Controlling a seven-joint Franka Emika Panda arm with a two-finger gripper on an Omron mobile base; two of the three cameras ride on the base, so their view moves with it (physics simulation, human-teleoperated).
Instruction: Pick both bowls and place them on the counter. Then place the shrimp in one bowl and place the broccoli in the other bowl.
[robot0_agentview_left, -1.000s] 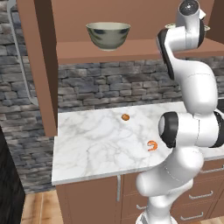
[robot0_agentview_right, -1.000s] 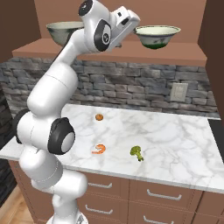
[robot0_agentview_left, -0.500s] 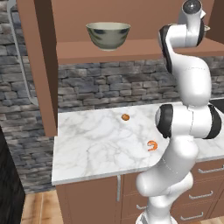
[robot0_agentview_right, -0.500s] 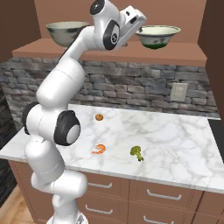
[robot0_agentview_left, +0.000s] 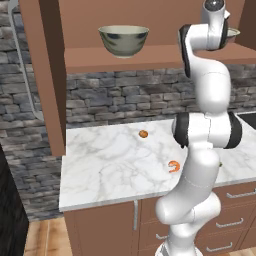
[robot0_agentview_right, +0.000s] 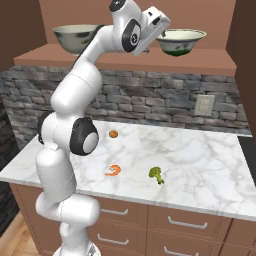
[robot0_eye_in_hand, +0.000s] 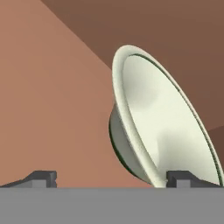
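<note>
The claw (robot0_eye_in_hand: 111, 178) stands fully open, holding nothing, at the smaller bowl (robot0_agentview_right: 180, 42) on the shelf (robot0_agentview_right: 125, 62). Shrimp (robot0_agentview_right: 114, 171) and broccoli (robot0_agentview_right: 156, 174) lie on the worktop (robot0_agentview_right: 200, 165).

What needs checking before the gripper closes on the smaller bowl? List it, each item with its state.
1. Gripper jaws open: ok, both dark tips stand wide apart in the hand view.
2. Smaller cream-green bowl ahead of the gripper: ok, it sits on the wooden shelf just past the hand.
3. Bowl rim between the fingertips: cannot tell; one tip overlaps the rim, the other stands well clear.
4. Larger grey-green bowl out of the way: ok, far along the shelf.
5. Marble counter has bare space for the bowl: ok, right of the broccoli.
6. Shrimp on the counter: ok.
</note>
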